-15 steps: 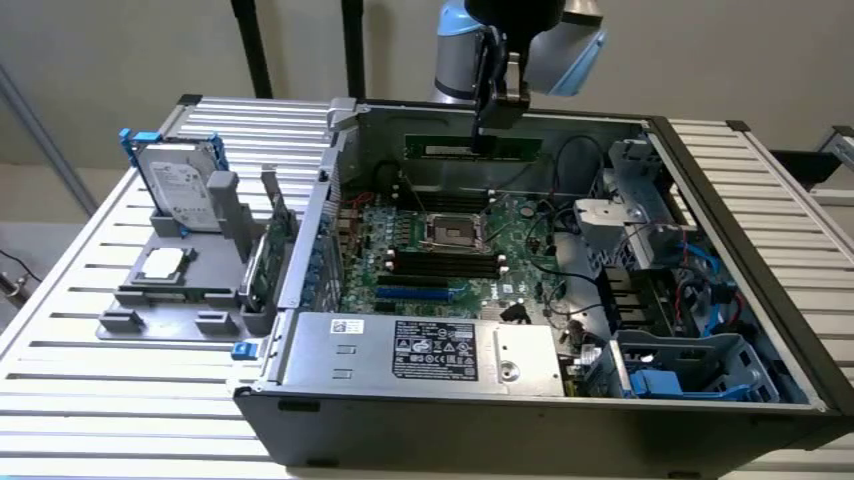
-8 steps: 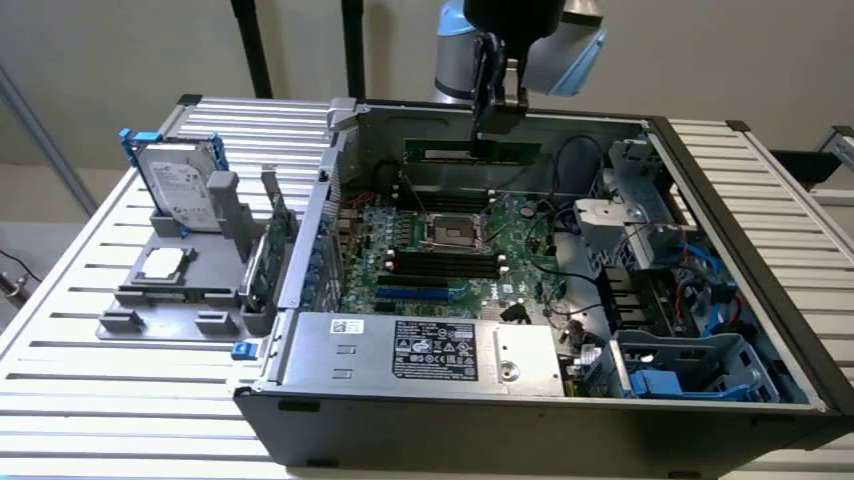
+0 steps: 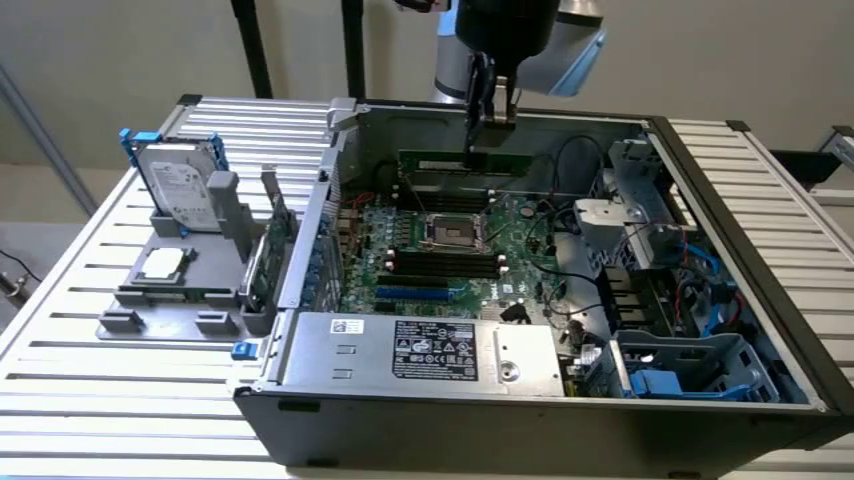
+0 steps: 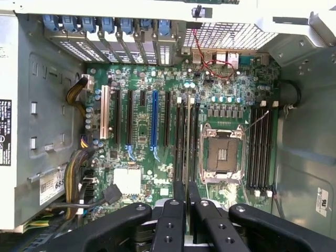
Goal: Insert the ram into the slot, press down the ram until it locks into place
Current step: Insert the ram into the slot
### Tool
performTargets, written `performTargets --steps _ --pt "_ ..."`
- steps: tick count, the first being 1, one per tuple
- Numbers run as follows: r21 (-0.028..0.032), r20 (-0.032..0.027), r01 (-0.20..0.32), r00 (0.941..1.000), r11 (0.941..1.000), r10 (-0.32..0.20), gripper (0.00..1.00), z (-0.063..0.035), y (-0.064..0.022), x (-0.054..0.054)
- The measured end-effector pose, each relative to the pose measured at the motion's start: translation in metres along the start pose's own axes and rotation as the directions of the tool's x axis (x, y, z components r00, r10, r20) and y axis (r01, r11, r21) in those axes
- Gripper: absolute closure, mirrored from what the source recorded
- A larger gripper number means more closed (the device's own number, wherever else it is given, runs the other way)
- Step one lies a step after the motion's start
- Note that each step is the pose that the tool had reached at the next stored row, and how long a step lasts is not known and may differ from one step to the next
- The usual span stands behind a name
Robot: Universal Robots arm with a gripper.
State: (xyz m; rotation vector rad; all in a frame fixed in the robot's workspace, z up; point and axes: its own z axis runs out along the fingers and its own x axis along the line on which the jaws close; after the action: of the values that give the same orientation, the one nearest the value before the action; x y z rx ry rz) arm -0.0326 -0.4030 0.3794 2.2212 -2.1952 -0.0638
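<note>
- Holding the long thin green ram stick by its upper edge, jaws closed narrow on it, inside the open grey metal computer case.
- Hanging just above the long narrow black plastic slot, apparently not yet seated.
- Probably light, stiff and fragile: best gripped on the bare edges, not on the chips.

The exterior camera sits high at the near side, looking down and away into the open computer case from moderate distance. The wrist camera looks steeply down past the gripper, close in. Both views share the motherboard.
</note>
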Motion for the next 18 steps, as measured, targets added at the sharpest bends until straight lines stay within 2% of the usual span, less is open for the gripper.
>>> performTargets --steps 3,18 --pt "-0.0038 0.0002 -0.002 1.0 1.0 0.002 0.87 0.005 0.0019 0.0" --pt "-0.004 0.0003 -0.006 1.0 1.0 0.006 0.87 0.0323 0.0012 0.001"
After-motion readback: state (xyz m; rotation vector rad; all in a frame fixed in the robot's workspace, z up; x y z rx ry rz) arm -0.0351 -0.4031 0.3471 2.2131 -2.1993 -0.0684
